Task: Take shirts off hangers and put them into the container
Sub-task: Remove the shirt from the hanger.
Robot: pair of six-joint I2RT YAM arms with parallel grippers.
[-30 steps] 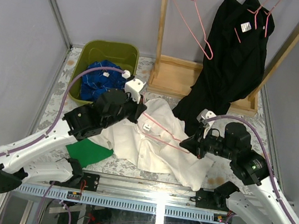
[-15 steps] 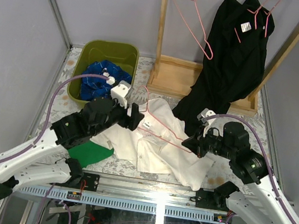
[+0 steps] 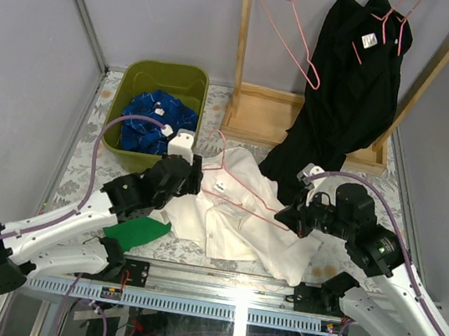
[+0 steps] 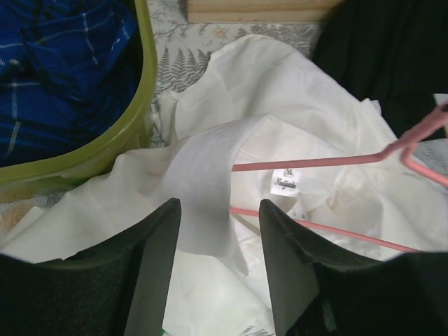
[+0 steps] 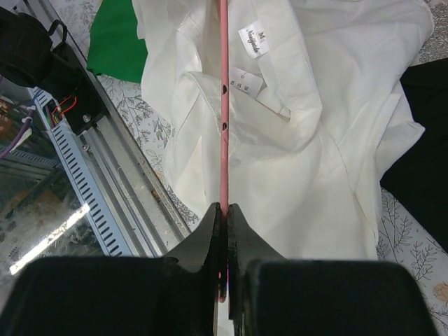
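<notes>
Pink hanger (image 5: 223, 105) slanted across crumpled white shirt (image 3: 232, 228), hook toward basket (image 3: 172, 68); right hand (image 5: 222, 210) pinched its wire, left hand (image 4: 220, 206) gaped empty.

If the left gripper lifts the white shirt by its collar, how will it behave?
Probably floppy: the white shirt lies in soft crumpled folds, so it should sag and trail. It may snag: the pink hanger, pinched by the right gripper, seems to pass under its collar.
</notes>
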